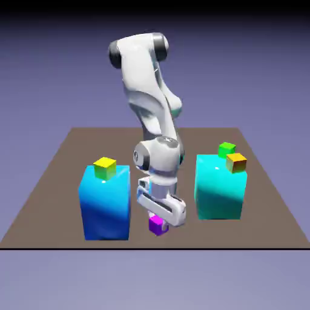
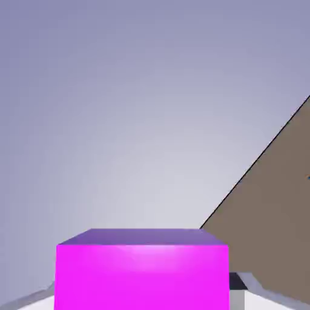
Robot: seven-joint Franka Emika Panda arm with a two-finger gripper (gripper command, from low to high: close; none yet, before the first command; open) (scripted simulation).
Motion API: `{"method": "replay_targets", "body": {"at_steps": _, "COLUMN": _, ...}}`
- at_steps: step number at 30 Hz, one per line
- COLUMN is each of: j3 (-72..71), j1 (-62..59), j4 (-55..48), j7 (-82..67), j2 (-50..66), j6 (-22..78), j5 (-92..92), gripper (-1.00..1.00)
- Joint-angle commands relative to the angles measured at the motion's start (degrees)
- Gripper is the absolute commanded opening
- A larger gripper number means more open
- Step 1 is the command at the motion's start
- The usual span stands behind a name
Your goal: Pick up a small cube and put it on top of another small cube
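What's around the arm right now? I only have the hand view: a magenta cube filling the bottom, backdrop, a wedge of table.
Observer: The magenta cube is held above the table's near edge, between a blue block and a cyan block, with the gripper down over it.
Operator: Any other small cubes to stack on?
Observer: Three. A yellow cube rests on top of the blue block, on the exterior view's left.
Operator: And the others?
Observer: An orange cube and a green cube sit on the cyan block, on the exterior view's right; green is farther back.
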State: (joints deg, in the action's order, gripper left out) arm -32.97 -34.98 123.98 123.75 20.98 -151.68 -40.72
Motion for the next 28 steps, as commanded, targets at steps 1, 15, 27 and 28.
{"method": "replay_targets", "body": {"at_steps": 1, "j3": -1.28, "j1": -2.08, "j4": -1.86, "j7": -0.52, "j2": -1.62, "j6": 1.98, "j5": 0.93, "gripper": -1.00}}
{"method": "replay_targets", "body": {"at_steps": 15, "j3": 0.83, "j1": -14.20, "j4": 1.80, "j7": 21.79, "j2": -30.53, "j6": 32.82, "j5": 33.14, "gripper": -1.00}}
{"method": "replay_targets", "body": {"at_steps": 27, "j3": 1.57, "j1": -16.40, "j4": 11.54, "j7": 30.49, "j2": -33.64, "j6": 29.55, "j5": 39.70, "gripper": 1.00}}
{"method": "replay_targets", "body": {"at_steps": 28, "j3": 1.78, "j1": -16.30, "j4": 9.84, "j7": 30.05, "j2": -34.56, "j6": 32.04, "j5": 40.15, "gripper": 1.00}}
